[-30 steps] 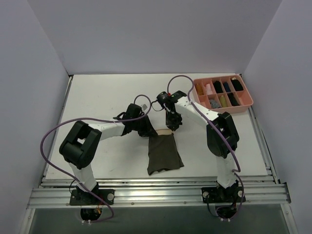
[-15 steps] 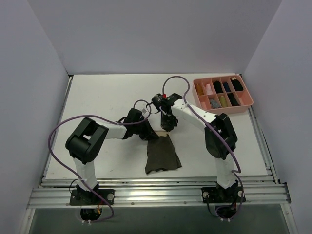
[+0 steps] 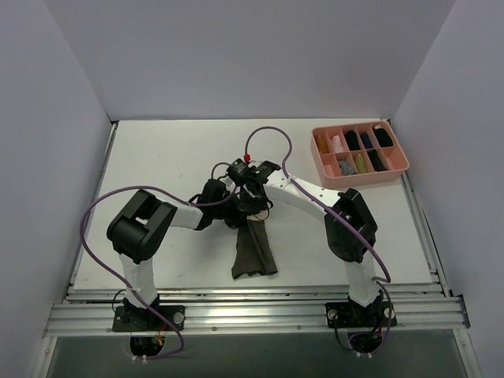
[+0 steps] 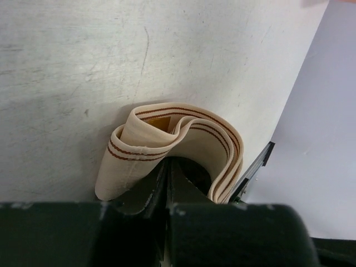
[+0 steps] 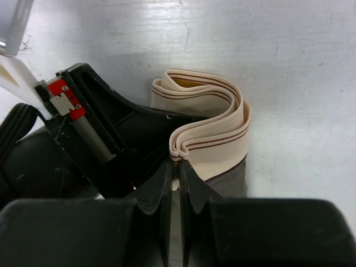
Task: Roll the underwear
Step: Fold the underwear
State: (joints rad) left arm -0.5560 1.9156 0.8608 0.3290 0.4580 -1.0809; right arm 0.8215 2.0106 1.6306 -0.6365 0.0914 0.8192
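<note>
- The underwear lies on the bench, just below the middle of the top view
- Its dark cloth runs down toward the lower edge of that view, and its top end is bunched up between the two arms
- The waistband is the pale strip with thin brown lines, and in both wrist views it is folded over itself in a loose curl
- The left gripper has its jaws pressed tight together inside that curl, with the band wrapped around them
- The right gripper has its jaws pinched on a fold of the band, right beside the other one
- I think the cloth is very light, soft and floppy; it will not break, but it will not keep a shape by itself, so a roll may pop open
- The band looks thicker and springy, so it seems the best place to hold; the thin dark cloth could slip out
- The pink tray sits at the upper right of the top view, well apart from the cloth
- Its little boxes hold black bundles on the right side and some pale and yellow bits on the left, too small to name
</note>
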